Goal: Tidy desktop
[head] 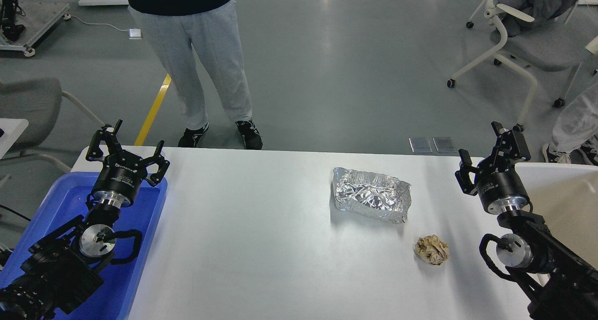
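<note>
Where arms cover it, blue tray (56, 203) is half hidden.

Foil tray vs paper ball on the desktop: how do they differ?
The foil tray is shiny silver; the paper ball is dull tan. The foil tray is a wide, open, roughly rectangular shell; the paper ball is a compact crumpled lump, clearly smaller. The foil tray lies farther from me; the paper ball nearer and more to the right. Both are crinkled, rest on the desktop, apart, and untouched by either gripper.

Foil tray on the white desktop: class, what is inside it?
The foil tray shows only its own crinkled foil floor, with no loose item visible. Its near wall hides a strip of floor, so anything lying there cannot be seen.
</note>
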Motion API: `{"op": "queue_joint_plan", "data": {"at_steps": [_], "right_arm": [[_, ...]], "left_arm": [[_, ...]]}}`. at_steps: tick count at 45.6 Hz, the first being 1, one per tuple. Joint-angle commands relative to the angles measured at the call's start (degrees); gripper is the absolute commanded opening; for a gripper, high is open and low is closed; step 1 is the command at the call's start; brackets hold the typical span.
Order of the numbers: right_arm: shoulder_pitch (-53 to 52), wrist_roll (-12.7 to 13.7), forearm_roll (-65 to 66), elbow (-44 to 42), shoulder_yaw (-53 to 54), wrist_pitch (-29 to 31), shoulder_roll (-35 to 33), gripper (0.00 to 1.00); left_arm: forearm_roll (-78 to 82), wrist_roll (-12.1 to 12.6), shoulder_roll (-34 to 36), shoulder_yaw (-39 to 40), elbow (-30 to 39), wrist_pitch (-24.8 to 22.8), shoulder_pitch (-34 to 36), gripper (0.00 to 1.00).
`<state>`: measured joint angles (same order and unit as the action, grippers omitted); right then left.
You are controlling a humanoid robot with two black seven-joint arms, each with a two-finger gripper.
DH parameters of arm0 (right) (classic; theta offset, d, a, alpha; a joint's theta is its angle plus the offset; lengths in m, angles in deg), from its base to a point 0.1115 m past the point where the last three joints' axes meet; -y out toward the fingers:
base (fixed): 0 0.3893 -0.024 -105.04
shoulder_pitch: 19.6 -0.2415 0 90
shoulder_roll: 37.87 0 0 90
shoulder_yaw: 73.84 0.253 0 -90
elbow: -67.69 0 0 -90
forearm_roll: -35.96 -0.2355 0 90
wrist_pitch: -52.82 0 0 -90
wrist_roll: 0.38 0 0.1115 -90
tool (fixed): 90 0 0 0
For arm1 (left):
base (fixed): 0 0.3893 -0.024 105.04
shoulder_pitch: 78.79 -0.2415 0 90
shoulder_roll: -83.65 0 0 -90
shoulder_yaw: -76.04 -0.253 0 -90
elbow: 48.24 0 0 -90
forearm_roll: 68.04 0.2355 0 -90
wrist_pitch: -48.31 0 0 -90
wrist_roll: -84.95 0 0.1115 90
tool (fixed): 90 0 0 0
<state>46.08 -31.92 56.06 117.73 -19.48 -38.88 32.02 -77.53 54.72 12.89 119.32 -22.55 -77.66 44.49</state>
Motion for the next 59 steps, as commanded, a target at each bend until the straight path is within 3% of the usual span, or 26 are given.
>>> {"op": "queue_joint_plan", "data": {"at_steps": [1,30,37,50,54,59], "right_arm": [[0.07,-0.19,0.02,0.06,-0.13,-0.49,-0.19,1.0],[-4.32,-0.01,-0.33,-0.47,-2.58,-0.76,-1.07,1.0],[-9.32,0.87,-0.24,0.32,-16.54,-2.95,-5.81,1.0],[-20.49,4.29,-0.24,5.86,-35.71,-1.9,-14.78,1.0],[-24.01,8.33,0.2,7.53,-40.99,-1.9,-15.83,1.0],[-27.0,15.62,2.3,10.34,-43.63,-1.9,-17.33,1.0]], "left_arm": [[0.0,0.0,0.0,-0.04,0.07,-0.06,0.04,1.0],[0.0,0.0,0.0,-0.04,-0.02,-0.06,0.04,1.0],[0.0,0.0,0.0,-0.04,0.07,0.03,0.04,1.0],[0.0,0.0,0.09,-0.04,-0.02,-0.06,0.04,1.0],[0.0,0.0,0.09,-0.04,0.07,-0.06,0.04,1.0],[0.0,0.0,0.0,0.05,-0.02,-0.06,0.04,1.0]]}}
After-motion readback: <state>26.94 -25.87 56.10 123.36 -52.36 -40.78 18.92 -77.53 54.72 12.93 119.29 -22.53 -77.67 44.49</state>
